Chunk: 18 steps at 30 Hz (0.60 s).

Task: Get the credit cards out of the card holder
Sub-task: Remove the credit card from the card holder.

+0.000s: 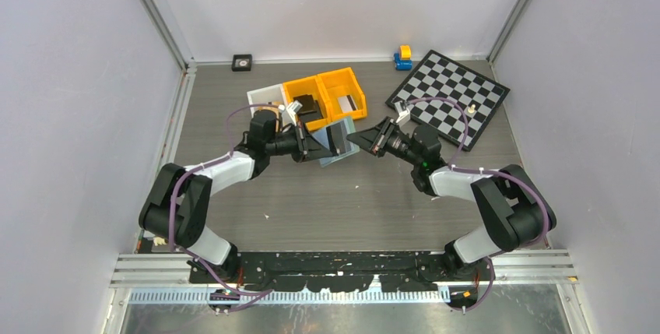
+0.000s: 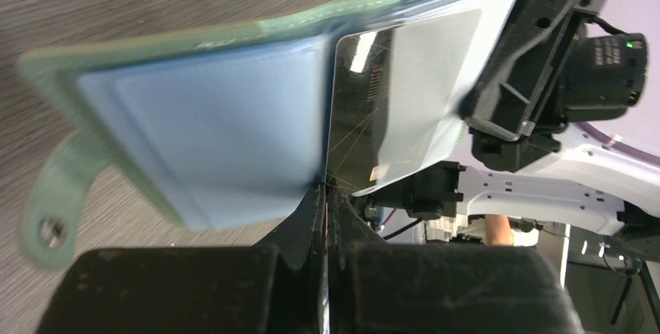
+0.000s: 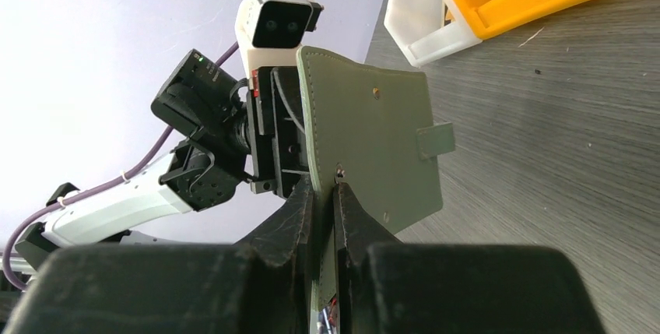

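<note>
Bins first: two orange bins sit side by side at the back of the table. The left orange bin [image 1: 307,91] has a black chunk and a small white bit in it. The right orange bin [image 1: 343,85] has a pale flat card-looking thing w/ a dark stripe. There's a white bin [image 1: 262,95] just left of them, mostly behind the L arm, so can't tell what's inside.

The table [image 1: 311,209] is grey wood-grain w/ plain pale walls on 3 sides and aluminium rails in the corners. The checkerboard [image 1: 450,94] lies flat at back right w/ a tiny pale piece on it. A blue + yellow toy [image 1: 402,57] sits near its far corner, and a small black square thing [image 1: 242,62] is by the back wall.

Both arms reach in toward the middle, wrists roughly level, grippers nose to nose. The card holder [image 2: 194,116] is up off the table between them, just in front of the bins. It's opened out, blue sleeves facing the L wrist cam and green cover facing the R one.

The right gripper [image 3: 335,194] is clamped on the holder's edge. The left gripper [image 2: 325,194] has its fingers pressed tight together on the lower corner of a shiny card [image 2: 405,93], right by the holder's fold. The card stands partway over the sleeve.
</note>
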### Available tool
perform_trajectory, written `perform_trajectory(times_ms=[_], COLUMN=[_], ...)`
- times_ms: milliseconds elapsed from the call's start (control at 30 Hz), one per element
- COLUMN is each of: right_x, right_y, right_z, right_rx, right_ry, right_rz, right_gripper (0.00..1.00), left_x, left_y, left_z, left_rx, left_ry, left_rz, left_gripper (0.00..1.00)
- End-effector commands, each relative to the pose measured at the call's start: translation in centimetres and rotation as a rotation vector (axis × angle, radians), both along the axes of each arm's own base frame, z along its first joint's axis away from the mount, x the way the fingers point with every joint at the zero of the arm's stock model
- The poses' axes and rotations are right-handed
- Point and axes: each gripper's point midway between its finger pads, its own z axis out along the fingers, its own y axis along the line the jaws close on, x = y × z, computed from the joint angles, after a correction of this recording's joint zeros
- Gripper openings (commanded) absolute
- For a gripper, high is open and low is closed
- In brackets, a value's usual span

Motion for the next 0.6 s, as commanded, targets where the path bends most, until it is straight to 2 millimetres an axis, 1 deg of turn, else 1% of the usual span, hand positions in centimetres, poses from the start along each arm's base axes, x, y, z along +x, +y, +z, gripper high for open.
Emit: perform_trajectory(times_ms=[0,133,200,267,433,567], right_x=[-1.2,-1.0,-1.1,-1.0,-1.1,-1.2], right_y=[-0.1,-0.2,-0.2,-0.1,0.1,0.1], right_z=[5.1,4.9,4.9,4.9,5.1,5.3], right_rx=[0.061,0.048,0.052,0.059,0.090,0.102], right_ry=[-0.165,-0.161,-0.159,-0.156,-0.152,-0.155], right_rz=[0.021,0.007,0.011,0.013,0.033,0.038], right_gripper=[0.00,0.00,0.01,0.00,0.00,0.00], left_x=[1.1,0.8,0.7,0.5,0.3,0.5], left_y=[1.4,1.1,0.6,0.4,0.2,0.5], left_z=[-1.4,-0.3,1.2,2.1,3.1,3.5], left_rx=[0.110,0.055,-0.022,-0.069,-0.122,-0.158], left_ry=[-0.002,-0.032,-0.073,-0.100,-0.120,-0.125], left_rz=[0.077,0.070,0.057,0.045,0.036,0.046], left_gripper=[0.00,0.00,0.00,0.02,0.23,0.29])
